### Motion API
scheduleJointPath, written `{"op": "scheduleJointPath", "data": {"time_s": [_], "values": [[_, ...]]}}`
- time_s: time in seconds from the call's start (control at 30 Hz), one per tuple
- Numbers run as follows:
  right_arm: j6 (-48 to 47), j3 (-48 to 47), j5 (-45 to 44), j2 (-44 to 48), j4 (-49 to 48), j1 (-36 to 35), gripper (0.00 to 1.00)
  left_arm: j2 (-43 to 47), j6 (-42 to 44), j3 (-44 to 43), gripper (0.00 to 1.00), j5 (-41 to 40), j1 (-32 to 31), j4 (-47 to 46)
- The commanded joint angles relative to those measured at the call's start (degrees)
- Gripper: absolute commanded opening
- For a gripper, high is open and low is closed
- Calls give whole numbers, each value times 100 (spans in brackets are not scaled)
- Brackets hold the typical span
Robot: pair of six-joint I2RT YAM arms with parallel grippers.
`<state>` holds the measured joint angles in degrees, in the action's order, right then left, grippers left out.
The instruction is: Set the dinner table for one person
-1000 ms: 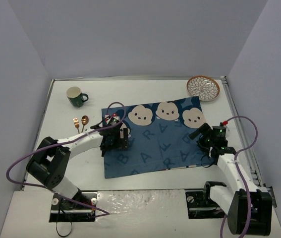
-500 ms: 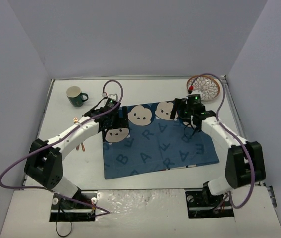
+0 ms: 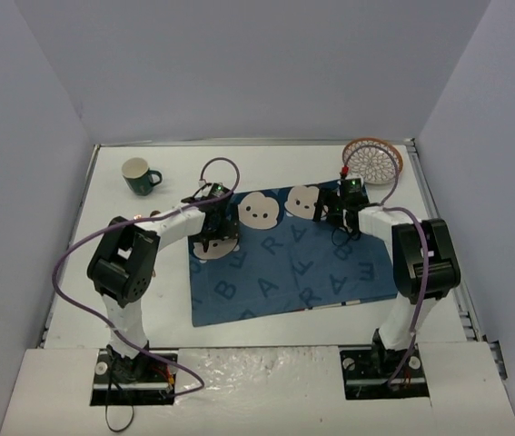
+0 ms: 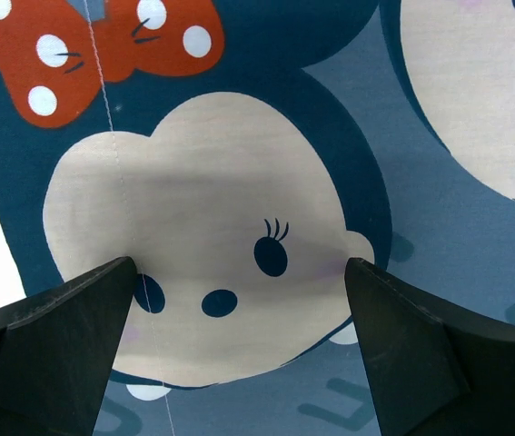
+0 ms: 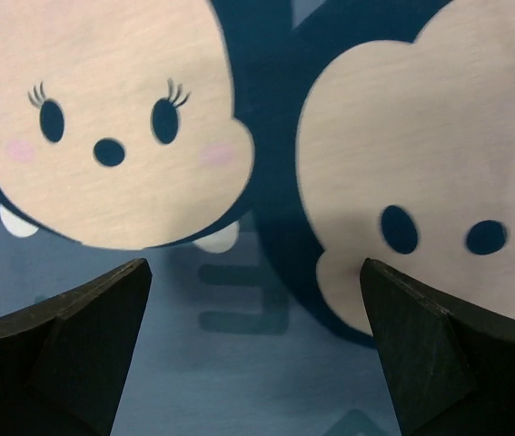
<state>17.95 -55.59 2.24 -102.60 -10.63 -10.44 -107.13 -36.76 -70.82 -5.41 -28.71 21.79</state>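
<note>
The left pincer (image 3: 213, 236) and right pincer (image 3: 341, 216) both point down at a slant, jaws spread wide, elbows raised high behind them.

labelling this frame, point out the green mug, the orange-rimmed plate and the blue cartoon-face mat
dark green mug (image 3: 137, 185): top external view, its outer wall
round orange-rimmed lattice plate (image 3: 377, 163): top external view, its patterned centre
dark blue cartoon-face cloth mat (image 3: 280, 282): top external view, bare lettered area

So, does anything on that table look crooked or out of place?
Only the blue mat: it lies slightly turned, its edges not square with the table edges. Nothing looks spilled or broken.
</note>
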Motion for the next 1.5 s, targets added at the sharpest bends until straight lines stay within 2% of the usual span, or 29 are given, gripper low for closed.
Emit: {"op": "scheduleJointPath", "data": {"time_s": [0.0, 0.17, 0.3, 0.47, 0.67, 0.83, 1.1, 1.47], "values": [[495, 629, 241, 183, -35, 815, 98, -390, -326, -256, 97, 355, -111, -210], [976, 1437, 639, 760, -61, 1580, 99, -449, -541, -222, 97, 540, -491, -185], [948, 1455, 400, 1071, 285, 1648, 99, -379, -674, -82, 97, 699, -775, -218], [958, 1496, 206, 1312, 474, 2199, 100, -489, -775, -211, 97, 740, -850, -171], [982, 1156, 127, 1054, 448, 2571, 100, -875, -903, -880, 97, 873, -952, -192], [966, 332, 55, 417, 435, 2664, 100, -1132, -1071, -1475, 97, 856, -953, -143], [770, -596, 162, -510, 387, 2696, 100, -1459, -1494, -1660, 97, 1040, -953, -381], [679, -529, -12, -362, 492, 2836, 100, -1561, -1308, -1927, 97, 853, -953, -223]]}}
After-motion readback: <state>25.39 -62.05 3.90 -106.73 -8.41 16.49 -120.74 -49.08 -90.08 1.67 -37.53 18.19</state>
